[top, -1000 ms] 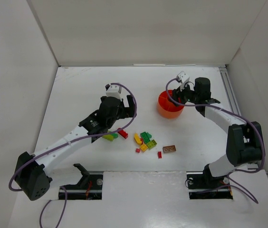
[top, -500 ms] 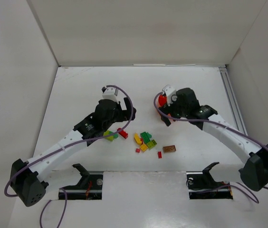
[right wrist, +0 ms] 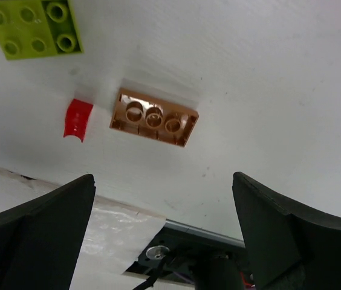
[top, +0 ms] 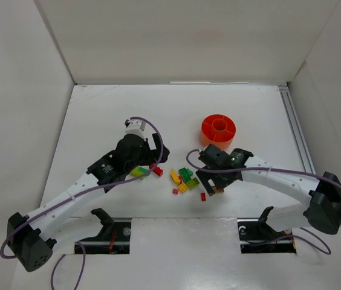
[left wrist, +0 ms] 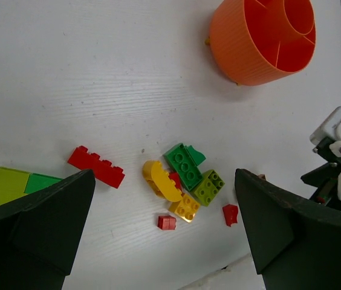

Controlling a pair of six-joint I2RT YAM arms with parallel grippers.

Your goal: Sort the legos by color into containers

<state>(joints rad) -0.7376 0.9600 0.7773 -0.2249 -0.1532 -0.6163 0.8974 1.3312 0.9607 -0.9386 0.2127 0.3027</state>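
The right fingers are no longer being held at the dish. Within the last second they are being swung across to the loose legos and are now being held wide and empty over the brown brick, which is lying underside up on the bench. The dish is being left well apart, beyond the pile. The left fingers, likewise wide and empty, are being eased nearer the red brick and the lime-and-green one. A fresh pick is being set up. Whether anything is lying in the dish cannot be made out, and most legos are being left unsorted.
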